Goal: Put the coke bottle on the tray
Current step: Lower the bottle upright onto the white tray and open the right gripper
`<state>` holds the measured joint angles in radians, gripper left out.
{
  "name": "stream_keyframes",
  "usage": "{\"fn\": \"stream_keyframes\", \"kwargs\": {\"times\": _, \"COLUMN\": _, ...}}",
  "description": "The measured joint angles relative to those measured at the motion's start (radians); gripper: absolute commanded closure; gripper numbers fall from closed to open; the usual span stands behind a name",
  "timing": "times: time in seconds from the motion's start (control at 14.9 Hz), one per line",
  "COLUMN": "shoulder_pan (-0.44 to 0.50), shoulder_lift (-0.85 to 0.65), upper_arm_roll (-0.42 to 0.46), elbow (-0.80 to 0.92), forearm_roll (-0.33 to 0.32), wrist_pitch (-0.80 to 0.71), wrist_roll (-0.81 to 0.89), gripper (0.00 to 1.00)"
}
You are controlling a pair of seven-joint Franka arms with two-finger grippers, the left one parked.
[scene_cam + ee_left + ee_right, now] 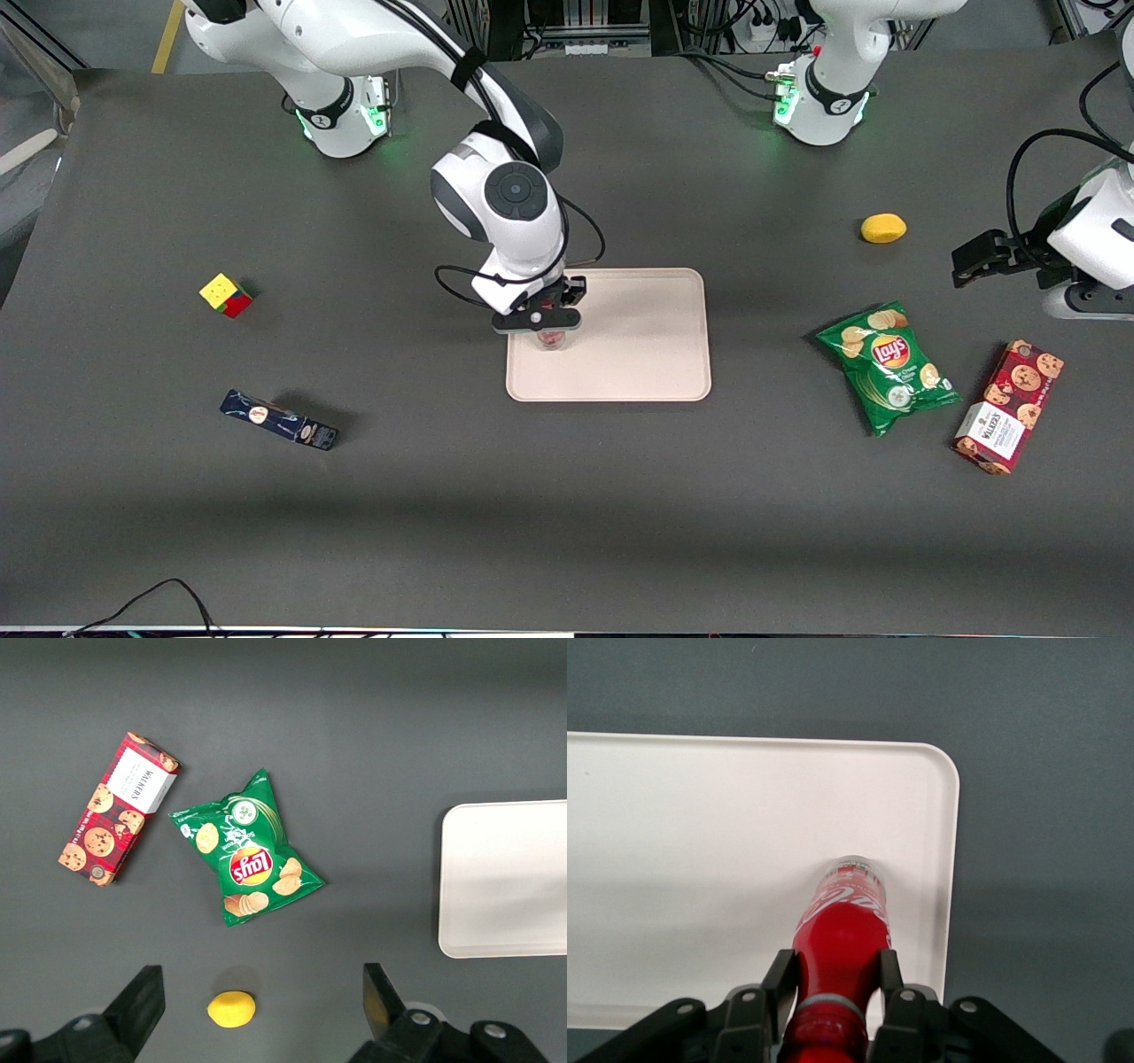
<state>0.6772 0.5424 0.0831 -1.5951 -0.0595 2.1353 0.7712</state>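
Note:
The coke bottle (551,338), slim and red with white lettering and a clear base, is held upright just above the pale pink-beige tray (638,337), near the tray corner closest to the front camera at the working arm's end. My right gripper (549,328) is directly above it and shut on its upper body. In the right wrist view the black fingers (784,967) press both sides of the coke bottle (842,926), the gripper (836,964) straddles it, and its clear base is just above the tray (700,859) close to the rounded corner. The tray's edge also shows in the left wrist view (505,877).
A Rubik's cube (226,294) and a dark blue box (279,419) lie toward the working arm's end. A lemon (883,228), a green Lay's chip bag (889,366) and a red cookie box (1008,407) lie toward the parked arm's end.

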Motion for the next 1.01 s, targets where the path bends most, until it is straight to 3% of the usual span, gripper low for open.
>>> {"fn": "stream_keyframes", "kwargs": {"times": 0.54, "shoulder_pan": -0.003, "shoulder_lift": 0.022, "upper_arm_roll": 0.000, "elbow": -0.001, "forearm_roll": 0.000, "wrist_pitch": 0.023, "wrist_roll": 0.000, "gripper": 1.00}}
{"fn": "stream_keyframes", "kwargs": {"times": 0.6, "shoulder_pan": -0.003, "shoulder_lift": 0.022, "upper_arm_roll": 0.000, "elbow": -0.001, "forearm_roll": 0.000, "wrist_pitch": 0.023, "wrist_roll": 0.000, "gripper": 0.86}}
{"fn": "stream_keyframes", "kwargs": {"times": 0.74, "shoulder_pan": -0.003, "shoulder_lift": 0.022, "upper_arm_roll": 0.000, "elbow": -0.001, "forearm_roll": 0.000, "wrist_pitch": 0.024, "wrist_roll": 0.000, "gripper": 0.33}}
{"fn": "stream_keyframes", "kwargs": {"times": 0.8, "shoulder_pan": -0.005, "shoulder_lift": 0.022, "upper_arm_roll": 0.000, "elbow": -0.001, "forearm_roll": 0.000, "wrist_pitch": 0.024, "wrist_roll": 0.000, "gripper": 0.27}}
{"fn": "stream_keyframes", "kwargs": {"times": 0.87, "shoulder_pan": -0.008, "shoulder_lift": 0.022, "upper_arm_roll": 0.000, "elbow": -0.001, "forearm_roll": 0.000, "wrist_pitch": 0.024, "wrist_roll": 0.000, "gripper": 0.09}}
{"fn": "stream_keyframes", "kwargs": {"times": 1.01, "shoulder_pan": -0.012, "shoulder_lift": 0.021, "upper_arm_roll": 0.000, "elbow": 0.002, "forearm_roll": 0.000, "wrist_pitch": 0.024, "wrist_roll": 0.000, "gripper": 0.00}}
